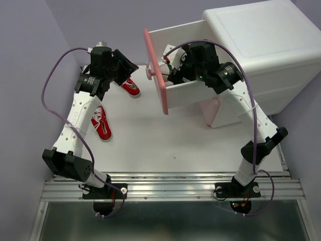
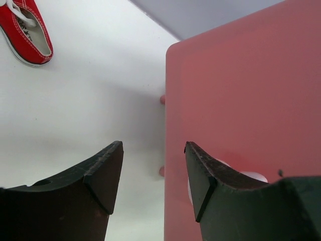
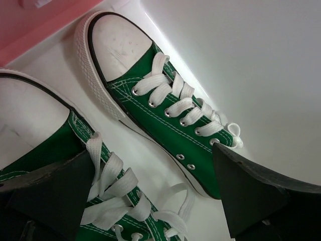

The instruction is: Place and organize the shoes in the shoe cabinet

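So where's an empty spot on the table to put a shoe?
The bare table between the near red shoe and the right arm, in front of the pink drawer. The drawer is crowded: two green shoes and the right gripper fill it.

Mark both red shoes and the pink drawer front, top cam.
near red shoe (image 1: pixel 103 126): top external view, red upper toward the toe.
far red shoe (image 1: pixel 132 88): top external view, exposed red upper.
pink drawer front (image 1: pixel 157 75): top external view, middle of the panel.

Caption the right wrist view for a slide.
Right hand open above two green sneakers lying side by side in the white drawer.
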Available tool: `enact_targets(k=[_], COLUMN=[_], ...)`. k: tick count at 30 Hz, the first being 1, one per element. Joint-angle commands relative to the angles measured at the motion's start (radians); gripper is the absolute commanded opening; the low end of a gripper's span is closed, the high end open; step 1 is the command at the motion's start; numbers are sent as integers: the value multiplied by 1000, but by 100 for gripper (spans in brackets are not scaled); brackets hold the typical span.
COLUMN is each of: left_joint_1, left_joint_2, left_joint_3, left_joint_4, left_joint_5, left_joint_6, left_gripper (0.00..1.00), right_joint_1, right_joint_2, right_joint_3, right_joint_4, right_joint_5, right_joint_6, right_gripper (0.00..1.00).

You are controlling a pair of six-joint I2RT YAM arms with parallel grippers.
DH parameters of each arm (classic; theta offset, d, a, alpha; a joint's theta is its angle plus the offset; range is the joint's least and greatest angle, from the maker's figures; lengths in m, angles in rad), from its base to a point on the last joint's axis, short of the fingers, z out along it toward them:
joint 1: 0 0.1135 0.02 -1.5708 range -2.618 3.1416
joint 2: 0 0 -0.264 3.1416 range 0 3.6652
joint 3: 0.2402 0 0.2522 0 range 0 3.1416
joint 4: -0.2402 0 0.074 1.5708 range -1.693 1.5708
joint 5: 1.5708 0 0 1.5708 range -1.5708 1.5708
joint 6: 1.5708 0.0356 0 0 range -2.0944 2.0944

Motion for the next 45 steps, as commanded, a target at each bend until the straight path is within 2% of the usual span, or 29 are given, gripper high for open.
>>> enact_targets(k=[1, 5, 6, 10, 13, 15, 16, 17, 18, 20, 21, 24, 27, 28, 30, 34, 39, 42, 45], left_joint_1=[19, 36, 42, 63, 89, 91, 91, 91, 92, 89, 89, 68, 20, 4, -38, -73, -98, -106, -115], left_joint_2=[-72, -84, -86, -112, -138, -147, -153, -153, -152, -145, -142, -112, -80, -67, -34, 5, 34, 52, 80], left_joint_3=[-3, -3, -2, -5, -25, -25, -39, -39, -42, -45, -46, -37, -4, 10, 46, 59, 64, 79, 110], left_joint_4=[7, -5, -13, -50, -73, -79, -37, -36, -22, 19, 37, 74, 87, 88, 96, 145, 179, 202, 215], left_joint_5=[-2, 24, 25, 14, 18, 34, 96, 97, 118, 176, 196, 232, 253, 253, 247, 268, 278, 284, 287], left_joint_6=[28, 13, 10, 8, 2, 5, 5, 5, 5, 0, 0, -1, 5, 8, 8, -20, -26, -27, -20], left_gripper=[63, 68, 69, 88, 99, 99, 99, 99, 99, 99, 99, 99, 99, 99, 99, 99, 99, 99, 99], right_joint_1=[-4, -4, -4, -4, -4, -4, -4, -4, -4, -4, -4, -4, -31, -79, -131, -258, -464, -583, -650], right_joint_2=[-31, -87, -100, -121, -121, -100, -76, -75, -80, -97, -94, -49, -26, -31, -41, -16, 29, 24, 14], right_joint_3=[70, 46, 23, 26, 47, 121, 201, 202, 216, 215, 218, 253, 259, 247, 216, 231, 219, 199, 137], right_joint_4=[43, 319, 434, 635, 697, 683, 671, 677, 691, 744, 749, 742, 743, 743, 743, 742, 712, 647, 556], right_joint_5=[26, -53, -54, -53, -134, -273, -306, -306, -260, 103, 204, 515, 701, 714, 707, 642, 553, 400, 283], right_joint_6=[5, 71, 88, 282, 411, 482, 560, 561, 609, 618, 607, 448, 389, 400, 455, 450, 535, 712, 841], right_gripper=[100, 100, 100, 100, 100, 100, 100, 100, 100, 100, 100, 100, 100, 100, 100, 100, 100, 100, 100])
